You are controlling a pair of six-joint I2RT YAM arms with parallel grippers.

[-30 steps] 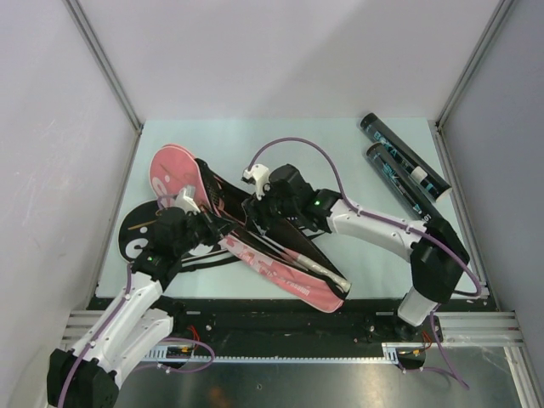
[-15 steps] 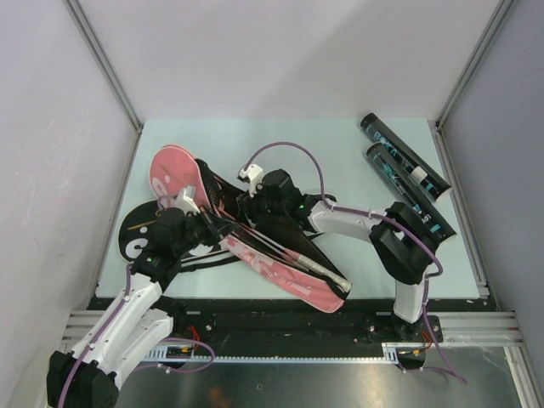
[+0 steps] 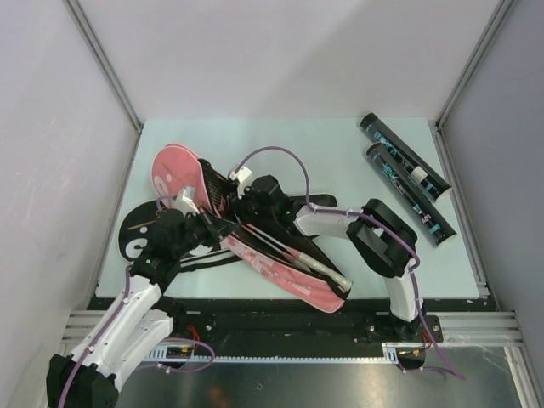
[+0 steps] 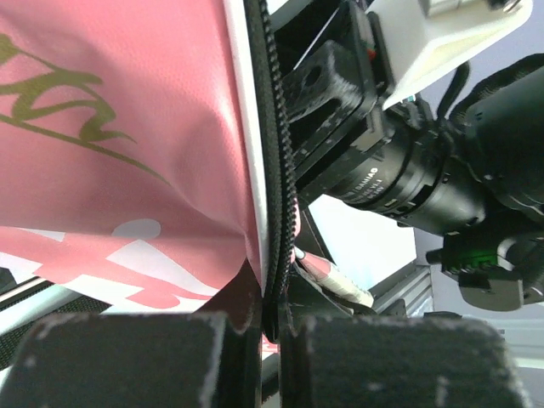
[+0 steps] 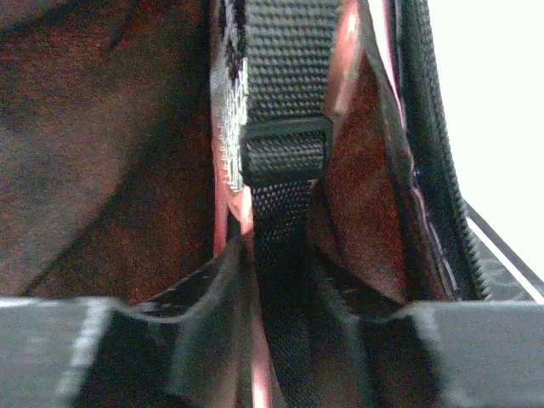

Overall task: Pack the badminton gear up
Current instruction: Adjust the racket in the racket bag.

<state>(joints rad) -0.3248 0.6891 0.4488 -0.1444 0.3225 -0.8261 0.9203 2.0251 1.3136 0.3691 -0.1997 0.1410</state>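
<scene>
A pink racket bag point(image 3: 174, 174) lies open on the left of the table, its dark inside facing up. Racket handles point(image 3: 319, 268) stick out of it toward the near right. My left gripper point(image 3: 206, 223) is shut on the bag's black zipper edge point(image 4: 276, 212), pinched between the pads at the left gripper point(image 4: 270, 327). My right gripper point(image 3: 240, 208) reaches into the bag's mouth. In its wrist view the right gripper point(image 5: 285, 306) stands open, with a black webbing strap point(image 5: 285, 195) running between the fingers. Two dark tubes point(image 3: 406, 157) with teal print lie at the back right.
A black cover with white print point(image 3: 136, 234) lies under the bag at the left. The right arm's wrist point(image 4: 399, 178) hangs close beside the held zipper edge. Grey walls with metal posts close in the table on three sides.
The right arm has swung left and pushed its gripper deeper into the bag, and its jaws have narrowed around the strap. The left gripper and bag edge have stayed put.
</scene>
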